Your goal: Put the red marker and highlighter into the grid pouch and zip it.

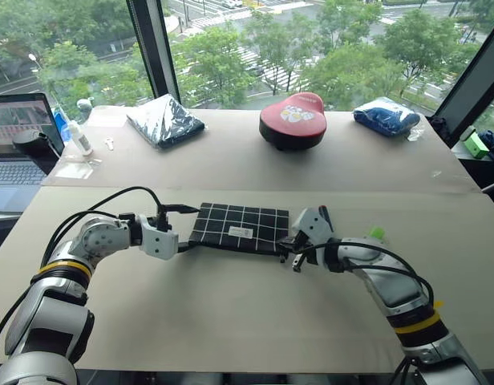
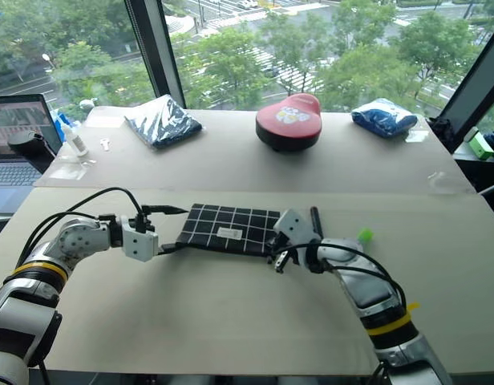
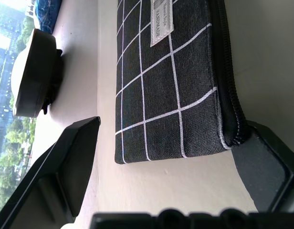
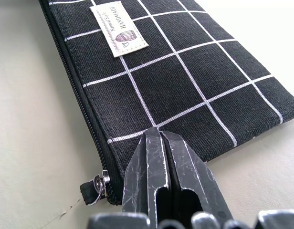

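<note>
The grid pouch (image 1: pixel 239 228) lies flat mid-table, black with white lines and a small white label (image 4: pixel 119 34). Its zipper runs along the near edge, with the pull (image 4: pixel 97 183) at the right end. My left gripper (image 1: pixel 187 228) is open and straddles the pouch's left end; one finger (image 3: pixel 261 167) touches the zipper corner and the other (image 3: pixel 75 157) stands apart. My right gripper (image 4: pixel 159 136) is shut, its tips resting on the fabric at the right end near the pull. The highlighter's green cap (image 2: pixel 364 235) peeks out behind my right forearm. A slim dark piece (image 2: pixel 313 218) shows behind that gripper; whether it is the red marker I cannot tell.
At the back of the table sit a red dome-shaped case (image 1: pixel 293 119) and two blue wrapped bundles (image 1: pixel 165 120) (image 1: pixel 386 115). A laptop (image 1: pixel 18 136) and a small bottle (image 1: pixel 78 138) stand at the far left. A window rises behind the far edge.
</note>
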{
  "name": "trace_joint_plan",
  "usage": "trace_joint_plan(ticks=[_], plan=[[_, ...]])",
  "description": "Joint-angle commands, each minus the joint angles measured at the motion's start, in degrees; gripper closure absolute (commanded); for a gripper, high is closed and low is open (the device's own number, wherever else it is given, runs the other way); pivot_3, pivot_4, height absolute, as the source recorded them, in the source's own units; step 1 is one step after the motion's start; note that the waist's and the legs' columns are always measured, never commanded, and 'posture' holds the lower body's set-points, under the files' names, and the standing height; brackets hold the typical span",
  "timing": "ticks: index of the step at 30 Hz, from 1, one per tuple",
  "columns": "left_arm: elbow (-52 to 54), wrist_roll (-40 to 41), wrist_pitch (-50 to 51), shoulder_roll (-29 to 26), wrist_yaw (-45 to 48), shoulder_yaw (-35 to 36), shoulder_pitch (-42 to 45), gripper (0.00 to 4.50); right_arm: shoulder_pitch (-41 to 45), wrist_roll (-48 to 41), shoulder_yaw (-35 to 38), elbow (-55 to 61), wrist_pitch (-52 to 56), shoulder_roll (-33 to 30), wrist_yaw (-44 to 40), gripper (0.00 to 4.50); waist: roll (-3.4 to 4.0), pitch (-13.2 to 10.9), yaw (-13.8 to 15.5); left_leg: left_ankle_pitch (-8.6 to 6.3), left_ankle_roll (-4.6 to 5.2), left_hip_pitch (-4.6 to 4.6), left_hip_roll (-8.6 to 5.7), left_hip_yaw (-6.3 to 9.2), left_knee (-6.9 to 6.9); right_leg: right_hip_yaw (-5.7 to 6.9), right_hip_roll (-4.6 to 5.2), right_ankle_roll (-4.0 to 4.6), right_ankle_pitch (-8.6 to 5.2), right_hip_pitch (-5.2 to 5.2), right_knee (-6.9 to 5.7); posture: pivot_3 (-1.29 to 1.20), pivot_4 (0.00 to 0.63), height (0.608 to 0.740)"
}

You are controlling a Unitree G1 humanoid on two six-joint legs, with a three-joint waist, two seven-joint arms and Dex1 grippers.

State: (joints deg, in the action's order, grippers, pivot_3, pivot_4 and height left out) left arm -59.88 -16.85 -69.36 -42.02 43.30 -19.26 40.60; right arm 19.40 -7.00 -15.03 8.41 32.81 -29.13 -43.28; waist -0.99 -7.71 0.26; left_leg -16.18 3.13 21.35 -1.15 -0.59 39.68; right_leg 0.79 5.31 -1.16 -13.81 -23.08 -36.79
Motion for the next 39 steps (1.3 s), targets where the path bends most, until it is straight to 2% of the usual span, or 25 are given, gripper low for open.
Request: trace_joint_plan(ticks=[1, 7, 8, 14, 17, 20, 21, 23, 26, 27, 30, 35, 39], plan=[[-2.54, -0.76, -0.72, 0.38, 1.47, -1.35, 0.31, 2.17, -1.36, -0.31, -0.33, 0.7, 1.38, -0.5, -0.64, 4.5, 0.0, 0.0, 0.03, 0.0, 0.0, 0.01, 0.0, 0.0, 0.0, 0.0, 0.01, 0.0, 0.0, -0.01, 0.0, 0.0, 0.15, 0.74], [-4.71, -0.09, -1.2, 0.57, 2.76, -1.52, 0.63, 4.34, -2.0, -1.48, 0.54, 2.04, 1.83, -0.72, -1.03, 4.5, -0.01, -0.01, 0.15, 0.0, 0.0, 0.07, 0.01, 0.0, 0.0, 0.02, 0.01, 0.0, 0.0, -0.05, 0.02, 0.0, 0.15, 0.74], [-4.91, 0.16, -1.22, 0.66, 3.05, -1.47, 0.68, 4.44, -2.05, -1.58, 0.58, 2.13, 1.87, -0.76, -0.99, 4.5, -0.01, -0.02, 0.14, 0.0, 0.0, 0.07, 0.01, 0.0, 0.0, 0.01, 0.01, 0.0, 0.0, -0.05, 0.02, 0.0, 0.15, 0.74], [-4.41, 6.06, 1.13, 2.23, 9.77, -0.46, -0.42, 4.44, -2.02, -2.61, 1.7, 1.86, 1.46, 0.03, -0.69, 4.5, 0.01, -0.03, 0.09, 0.0, 0.0, 0.07, 0.01, 0.0, -0.03, 0.01, 0.0, -0.01, 0.0, -0.07, 0.02, 0.0, 0.15, 0.74], [-1.48, 10.94, 6.7, 2.68, 16.14, 0.44, -3.02, 4.44, -0.01, -3.78, 5.93, -1.33, 2.16, 2.94, 3.52, 4.5, 0.01, -0.03, -0.03, -0.02, 0.03, 0.1, 0.01, 0.0, -0.03, 0.01, 0.02, -0.01, -0.01, -0.07, 0.07, 0.0, 0.15, 0.74], [3.94, 13.5, 13.63, 1.89, 18.73, 1.58, -6.64, 4.5, 4.05, -9.4, 13.39, -3.7, 6.36, 5.68, 5.55, 3.73, 0.09, -0.08, -0.54, -0.03, 0.05, 0.16, 0.0, -0.01, -0.03, -0.04, 0.09, -0.01, 0.0, -0.14, 0.06, 0.0, 0.15, 0.74], [5.79, 13.44, 15.2, 1.52, 18.17, 2.02, -7.69, 4.5, 5.29, -11.29, 15.45, -3.78, 7.74, 6.16, 5.78, 3.27, 0.11, -0.09, -0.63, -0.03, 0.05, 0.18, 0.0, -0.01, -0.03, -0.03, 0.11, -0.02, 0.0, -0.14, 0.05, 0.0, 0.15, 0.74], [11.78, 13.74, 20.8, 1.32, 15.43, 3.71, -9.92, 4.5, 7.27, -16.52, 19.5, -2.14, 11.57, 6.56, 5.03, 2.81, 0.19, -0.14, -0.9, -0.04, 0.07, 0.25, 0.0, 0.0, -0.05, -0.06, 0.14, -0.03, 0.01, -0.2, 0.07, 0.0, 0.15, 0.74], [23.64, 15.41, 35.05, 2.33, 10.7, 7.16, -13.99, 4.5, 9.46, -23.68, 23.81, 0.64, 18.38, 5.37, 3.3, 1.78, 0.26, -0.18, -0.94, -0.05, 0.09, 0.31, 0.01, 0.0, -0.2, -0.09, 0.25, -0.04, 0.02, -0.32, 0.08, 0.0, 0.15, 0.74], [28.89, 16.27, 41.47, 3.06, 8.87, 8.38, -15.8, 4.5, 9.97, -26.31, 25.27, 1.41, 20.47, 4.47, 2.26, 1.6, 0.26, -0.18, -0.86, -0.05, 0.09, 0.31, 0.01, 0.02, -0.28, -0.07, 0.27, -0.04, 0.02, -0.34, 0.1, 0.0, 0.15, 0.74], [40.83, 16.25, 54.58, 4.04, 5.82, 10.23, -20.01, 4.5, 10.21, -28.23, 26.72, 2.66, 21.44, 2.24, 1.9, 1.6, 0.31, -0.21, -0.17, -0.05, 0.08, 0.62, 0.0, 0.1, -0.36, -0.06, 0.38, -0.04, 0.01, -0.6, 0.11, 0.0, 0.15, 0.74], [59.89, 17.72, 77.89, 7.01, 0.71, 12.34, -25.3, 4.5, 6.4, -21.34, 19.86, 4.35, 13.35, -3.67, -0.56, 1.6, 0.3, -0.21, 0.25, -0.03, 0.08, 1.11, -0.14, 0.09, -0.35, -0.08, 0.36, -0.1, 0.05, -1.11, 0.11, 0.0, 0.15, 0.74], [70.63, 17.98, 92.37, 9.13, -2.69, 12.73, -26.88, 4.5, 5.0, -9.94, 10.02, -0.38, 2.73, -4.63, 1.44, 1.6, 0.23, -0.26, 0.05, -0.03, 0.08, 1.14, -0.13, 0.07, -0.35, -0.09, 0.23, -0.1, 0.05, -1.12, 0.17, 0.0, 0.15, 0.74]])
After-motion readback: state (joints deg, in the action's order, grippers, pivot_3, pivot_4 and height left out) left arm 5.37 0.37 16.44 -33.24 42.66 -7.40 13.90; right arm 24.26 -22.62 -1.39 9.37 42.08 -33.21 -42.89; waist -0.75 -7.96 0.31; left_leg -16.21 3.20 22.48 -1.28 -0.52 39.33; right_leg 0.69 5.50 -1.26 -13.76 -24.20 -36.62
